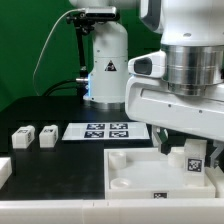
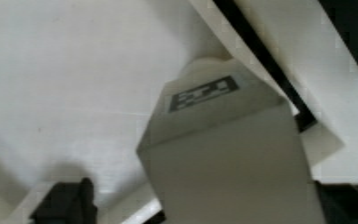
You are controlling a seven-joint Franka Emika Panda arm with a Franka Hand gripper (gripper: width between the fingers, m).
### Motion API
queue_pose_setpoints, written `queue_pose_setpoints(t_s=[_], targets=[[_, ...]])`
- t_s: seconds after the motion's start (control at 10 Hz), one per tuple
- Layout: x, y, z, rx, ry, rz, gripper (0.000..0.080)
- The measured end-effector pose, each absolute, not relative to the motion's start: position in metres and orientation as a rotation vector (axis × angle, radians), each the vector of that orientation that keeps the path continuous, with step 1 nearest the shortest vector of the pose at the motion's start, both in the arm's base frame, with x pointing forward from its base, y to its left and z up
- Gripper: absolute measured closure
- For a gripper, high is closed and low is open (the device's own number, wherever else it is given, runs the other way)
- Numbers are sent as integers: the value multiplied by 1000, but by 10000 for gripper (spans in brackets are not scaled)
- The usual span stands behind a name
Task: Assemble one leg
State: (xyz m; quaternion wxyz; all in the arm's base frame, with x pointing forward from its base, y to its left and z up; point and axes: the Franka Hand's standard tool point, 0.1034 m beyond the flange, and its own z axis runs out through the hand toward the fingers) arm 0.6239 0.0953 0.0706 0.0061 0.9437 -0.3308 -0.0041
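Observation:
One leg [image 1: 193,160], a stubby white block with a black-and-white tag, stands upright at the near right corner of the large white tray-like piece [image 1: 140,172]. My gripper [image 1: 178,148] is low over it and straddles it. In the wrist view the leg [image 2: 220,150] fills the space between the fingers. It lies against one dark finger [image 2: 341,150], and a strip of white shows between it and the other finger [image 2: 69,202]. The jaws look open. Two more legs [image 1: 20,137] [image 1: 46,136] lie at the exterior view's left.
The marker board [image 1: 108,129] lies flat behind the tray-like piece. The arm's white base [image 1: 105,65] stands at the back. A white part's edge [image 1: 4,172] shows at the exterior view's far left.

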Motion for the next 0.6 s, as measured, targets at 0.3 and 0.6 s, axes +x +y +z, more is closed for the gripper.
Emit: queue_pose_setpoints(t_s=[0.3, 0.6], targets=[[624, 95, 71, 2953, -1035, -13, 154], [624, 95, 71, 2953, -1035, -13, 151]])
